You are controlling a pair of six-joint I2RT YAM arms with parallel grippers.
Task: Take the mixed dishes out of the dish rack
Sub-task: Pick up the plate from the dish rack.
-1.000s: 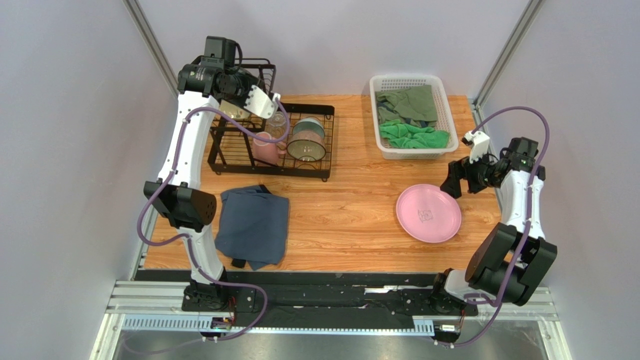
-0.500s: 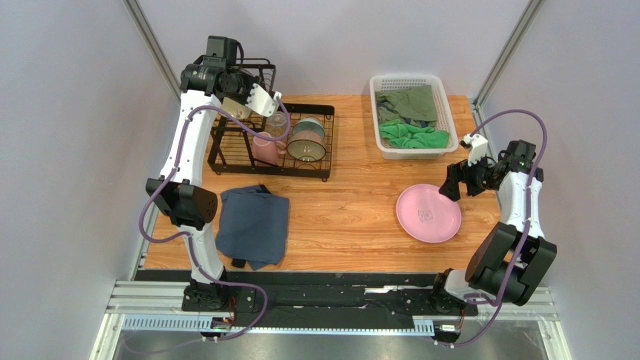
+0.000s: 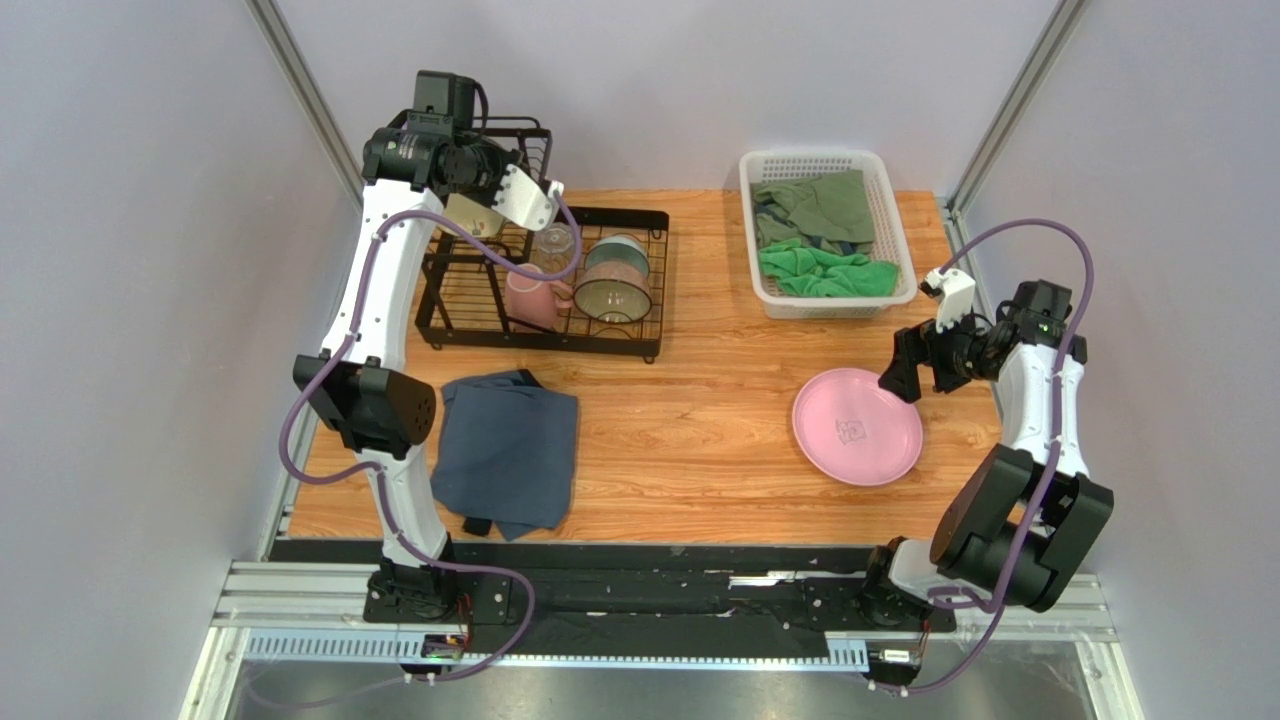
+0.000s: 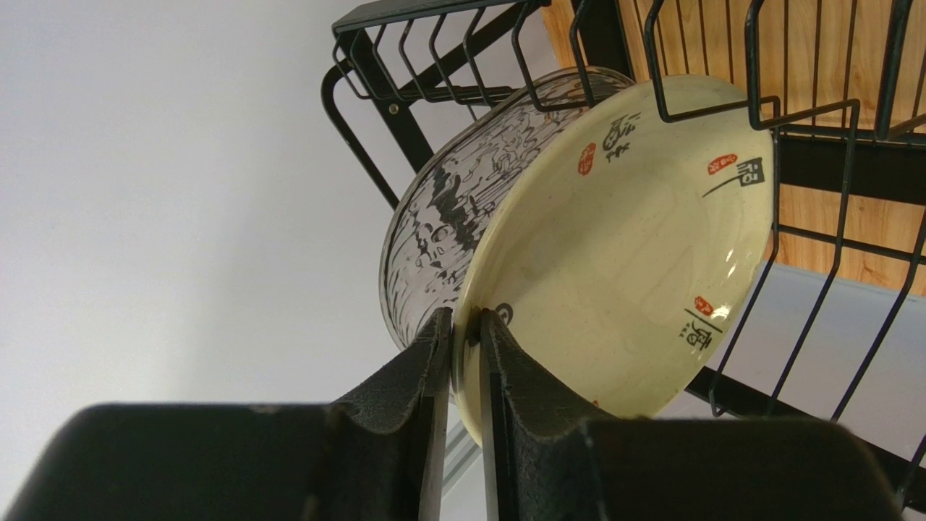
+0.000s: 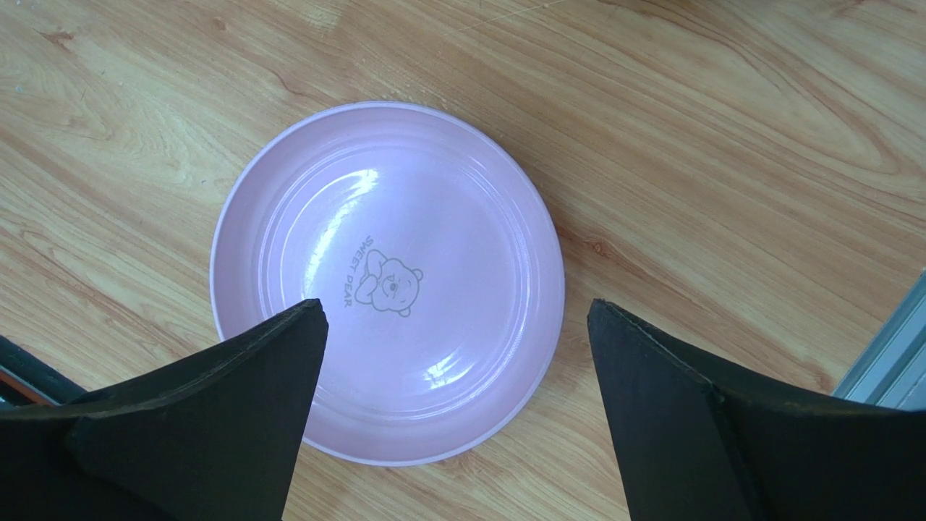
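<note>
One wooden surface [image 3: 691, 435] carries the black dish rack [image 3: 451, 288] at upper left and the pink plate [image 3: 857, 426] lying flat at lower right. Among the rack's wires, the cream plate [image 4: 620, 250] has its rim clamped by the left tool [image 4: 467, 331]. Over the pink plate, the right tool [image 5: 457, 315] stands wide apart, holding nothing.

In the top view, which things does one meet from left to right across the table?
Cloth → bowl → pink plate. The mug and the glass overlap the cloth's span, and the basket overlaps the plate's, so they are left out.
</note>
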